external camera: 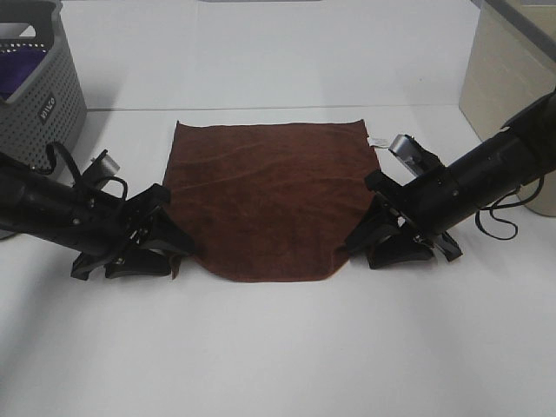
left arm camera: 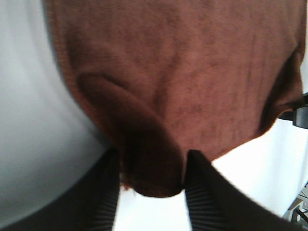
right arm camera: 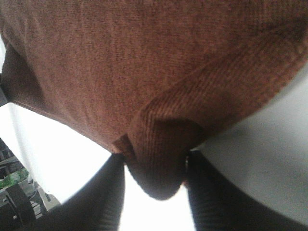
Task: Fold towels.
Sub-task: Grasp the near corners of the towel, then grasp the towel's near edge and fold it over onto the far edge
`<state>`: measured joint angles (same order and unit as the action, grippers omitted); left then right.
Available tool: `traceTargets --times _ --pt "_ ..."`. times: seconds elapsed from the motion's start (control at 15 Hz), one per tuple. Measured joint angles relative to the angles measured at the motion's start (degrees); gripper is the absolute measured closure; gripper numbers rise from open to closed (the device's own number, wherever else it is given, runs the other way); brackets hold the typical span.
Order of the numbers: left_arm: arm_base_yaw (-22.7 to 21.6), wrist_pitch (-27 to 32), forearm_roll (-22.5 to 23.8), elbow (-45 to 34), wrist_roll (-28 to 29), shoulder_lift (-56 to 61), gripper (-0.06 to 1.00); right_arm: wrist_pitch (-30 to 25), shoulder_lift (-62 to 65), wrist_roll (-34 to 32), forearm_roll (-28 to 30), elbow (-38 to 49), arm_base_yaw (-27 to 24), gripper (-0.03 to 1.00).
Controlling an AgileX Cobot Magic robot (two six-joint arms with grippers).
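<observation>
The towel point(external camera: 265, 204), a dark reddish-brown square, lies spread flat in the middle of the table point(external camera: 278, 356), with its small white tag point(external camera: 379, 142) at the far right corner of the cloth. The towel's two near corners are drawn slightly inward, so its near edge bows. The left gripper point(external camera: 169, 248) is clamped on the near left corner; its arm slants in low from the table's left edge. The right gripper point(external camera: 358, 243) grips the near right corner, its arm sloping down from the right edge (the two poses nearly mirror each other). A broad band of bare white tabletop runs from the towel's near edge to the table's near edge, and a narrower band lies beyond its far edge. A grey basket point(external camera: 39, 100) stands at the far left corner, well apart from the cloth, and a beige box point(external camera: 504, 78) at the far right. The wrist views show the cloth close up: in each, a bunched fold of cloth is in view.
</observation>
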<state>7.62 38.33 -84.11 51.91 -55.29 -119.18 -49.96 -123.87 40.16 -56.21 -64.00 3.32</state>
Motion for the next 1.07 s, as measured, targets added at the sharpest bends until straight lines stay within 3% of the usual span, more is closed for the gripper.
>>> traceTargets --times 0.13,0.2,0.33,0.47,0.73,0.93,1.07 --pt "0.0 -1.8 0.6 0.0 0.1 -0.6 0.86 1.4 -0.3 -1.9 2.3 0.0 0.0 0.80" --pt "0.0 -1.9 1.8 0.0 0.9 -0.6 0.94 1.3 -0.4 -2.2 2.5 0.0 0.0 0.97" --pt "0.0 -1.9 3.6 0.0 2.3 -0.6 0.94 1.3 -0.1 -2.3 3.0 0.1 0.0 0.97" --pt "0.1 -0.9 11.9 -0.1 9.3 1.0 0.94 -0.5 2.6 -5.9 8.0 0.3 0.0 0.97" --pt "0.7 0.9 23.1 -5.0 22.2 8.7 0.94 -1.8 7.4 -8.3 8.5 9.7 0.5 0.97" --pt "0.9 2.2 23.9 -12.4 24.9 12.6 0.94 -1.8 9.6 -8.4 7.1 18.6 0.6 0.97" --pt "0.9 2.6 24.0 -14.2 26.4 13.7 0.94 -1.9 9.6 -8.8 6.9 19.9 0.6 0.97"
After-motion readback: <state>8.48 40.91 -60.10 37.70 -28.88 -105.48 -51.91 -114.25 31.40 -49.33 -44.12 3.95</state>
